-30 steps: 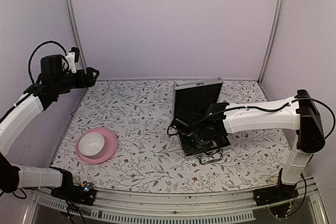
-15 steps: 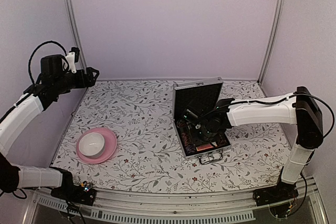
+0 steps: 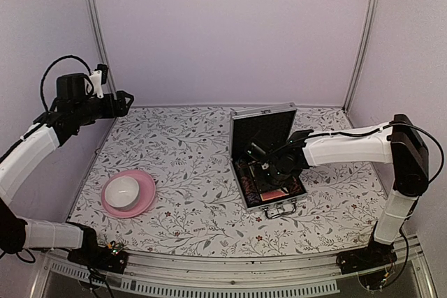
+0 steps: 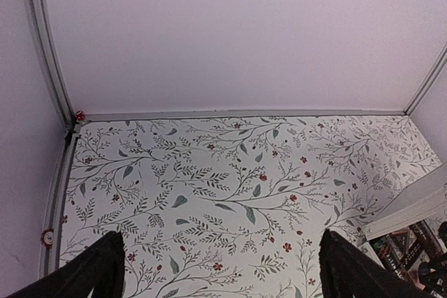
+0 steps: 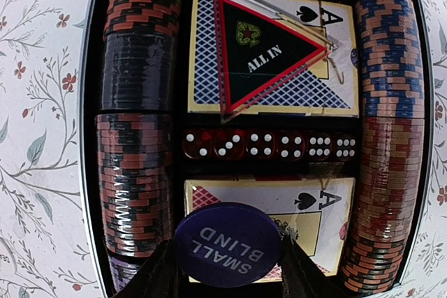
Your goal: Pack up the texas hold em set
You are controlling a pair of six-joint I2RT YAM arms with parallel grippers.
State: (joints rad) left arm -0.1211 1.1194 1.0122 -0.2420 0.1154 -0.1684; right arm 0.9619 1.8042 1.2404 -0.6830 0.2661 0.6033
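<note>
The silver case [image 3: 276,204] lies open at centre right, its lid [image 3: 264,127] upright. My right gripper [image 3: 265,167] hovers over it, part open around the blue "SMALL BLIND" disc [image 5: 228,243], which sits just above the near card deck [image 5: 318,207]. The red-black "ALL IN" triangle [image 5: 262,50] rests on the far deck [image 5: 209,75]. A row of red dice [image 5: 269,144] lies between the decks. Striped chips fill the left [image 5: 136,172] and right [image 5: 391,137] slots. My left gripper [image 3: 124,100] is open and empty, raised at the far left. No brown box shows.
A pink plate [image 3: 145,202] with a white bowl [image 3: 122,190] sits at the front left. In the left wrist view, the open fingers [image 4: 98,270] frame floral cloth, with the case's corner [image 4: 412,214] at the right edge. Walls close in on the back and sides.
My right gripper has moved from the case's front edge back over the open tray. The left arm has barely moved.
</note>
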